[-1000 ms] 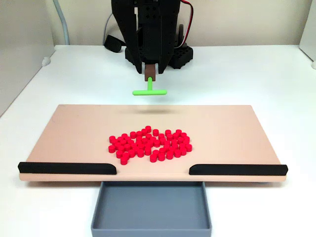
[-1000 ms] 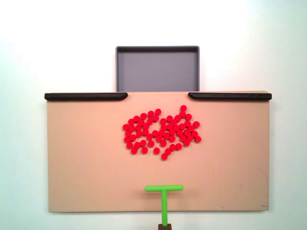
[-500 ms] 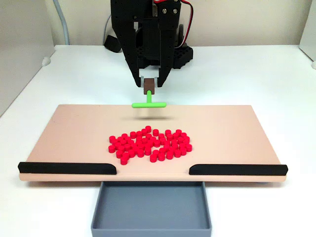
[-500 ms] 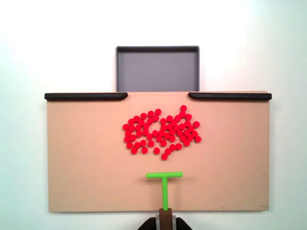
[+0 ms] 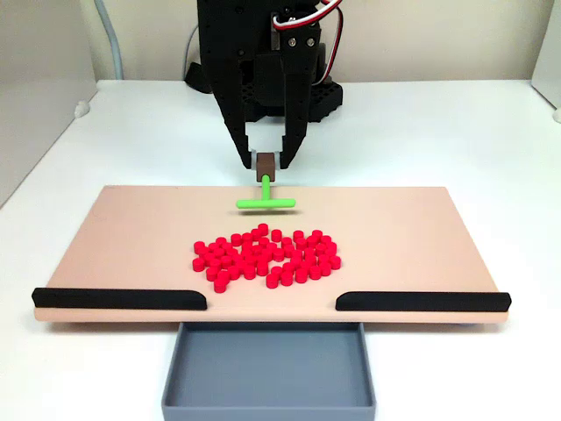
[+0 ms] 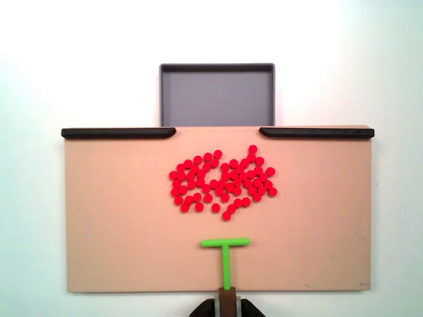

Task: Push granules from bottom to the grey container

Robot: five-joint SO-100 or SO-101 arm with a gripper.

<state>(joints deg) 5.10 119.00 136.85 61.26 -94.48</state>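
The red granules (image 5: 266, 256) lie in a loose cluster (image 6: 222, 183) in the middle of the tan board (image 5: 131, 237). The grey container (image 5: 268, 368) sits empty against the board's edge, in the gap between two black strips; it is at the top in the top-down fixed view (image 6: 217, 96). My black gripper (image 5: 266, 163) is shut on the brown handle of a green T-shaped pusher (image 5: 265, 200). The pusher's bar (image 6: 225, 243) stands just short of the cluster, on the side away from the container, apart from the granules.
Two black strips (image 5: 120, 299) (image 5: 422, 301) line the board's container-side edge, leaving a gap in front of the tray. The arm's black base (image 5: 263, 53) rises behind the board. White table (image 5: 456, 132) surrounds everything.
The gripper has carried the green pusher over the board's far edge and toward the granules. Since half a second ago it has hardly advanced. The granules have not moved.
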